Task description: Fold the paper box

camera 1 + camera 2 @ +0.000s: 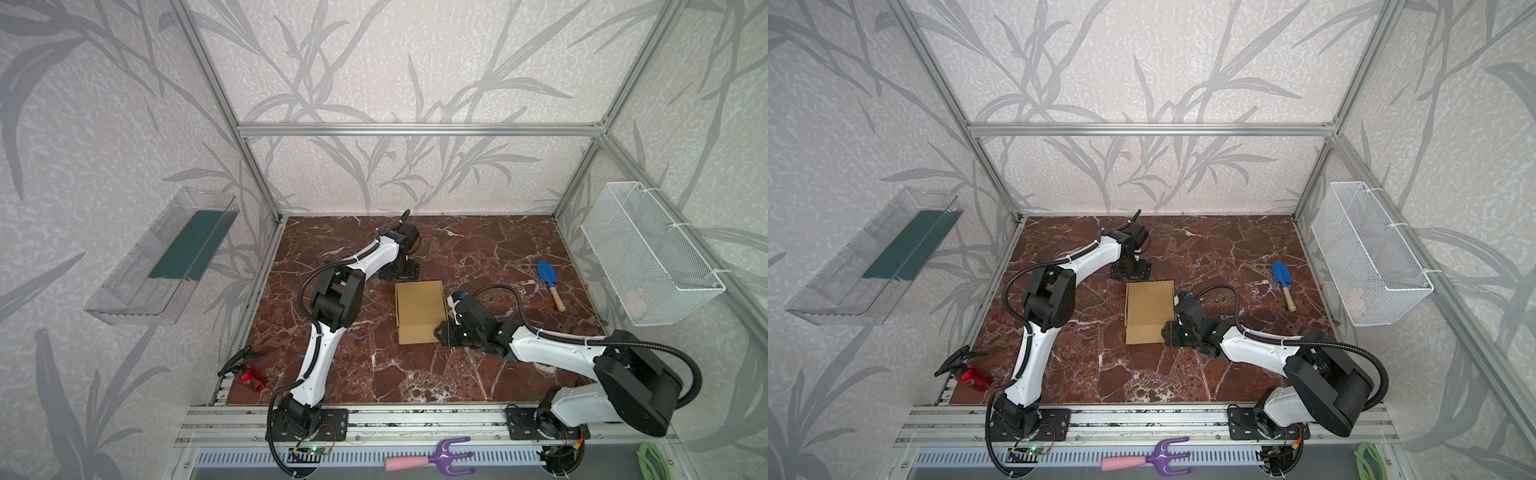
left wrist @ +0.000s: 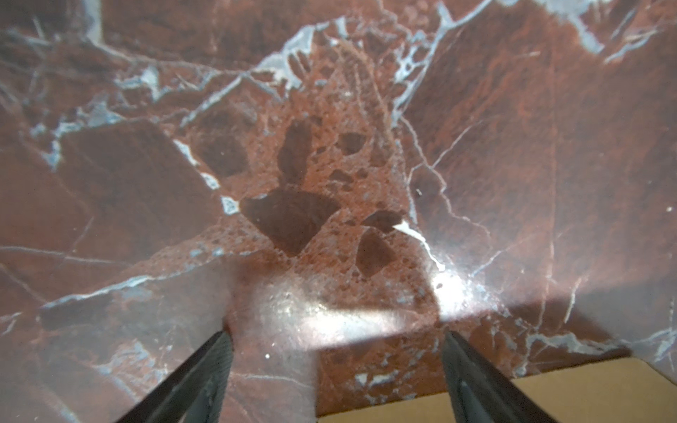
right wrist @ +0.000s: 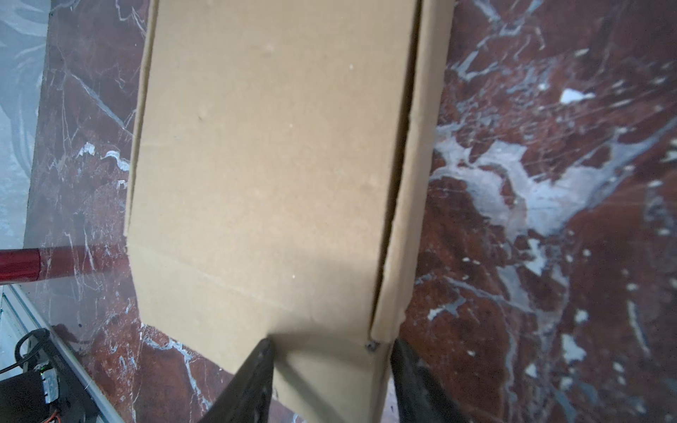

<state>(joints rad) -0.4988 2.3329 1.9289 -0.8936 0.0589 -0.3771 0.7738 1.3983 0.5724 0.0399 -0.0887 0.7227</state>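
- In both top views the paper box (image 1: pixel 419 309) (image 1: pixel 1148 309), a plain tan-brown corrugated cardboard mailer, lies near the middle of the reddish-brown marble-patterned tabletop (image 1: pixel 478 386). Its top panel is folded down over the body, and it sits between the two arms.
- The right gripper (image 1: pixel 440 332) sits low at the box's near right corner, right up against the cardboard.
- The left gripper (image 1: pixel 399 272) points down at the table just beyond the box's far edge, by the far left corner.
- A blue-bladed hand trowel with a wooden handle (image 1: pixel 549 284) lies well apart from the box, on its right.
- In the left wrist view the left gripper (image 2: pixel 336 337) has its two dark fingers spread wide, with only bare marble between them. A strip of the box (image 2: pixel 571 392) shows beside one finger. I cannot tell whether that finger touches it.
- In the right wrist view the box (image 3: pixel 271 146) fills the middle. It shows a flat top panel, a narrow side wall set off by a dark seam, and a crease leading to the front flap.
- The right gripper (image 3: pixel 332 342) holds its fingers part-way apart, straddling the box's corner. One fingertip (image 3: pixel 262 362) lies over the front flap and the other stands just outside the side wall. I cannot tell whether they pinch the cardboard.
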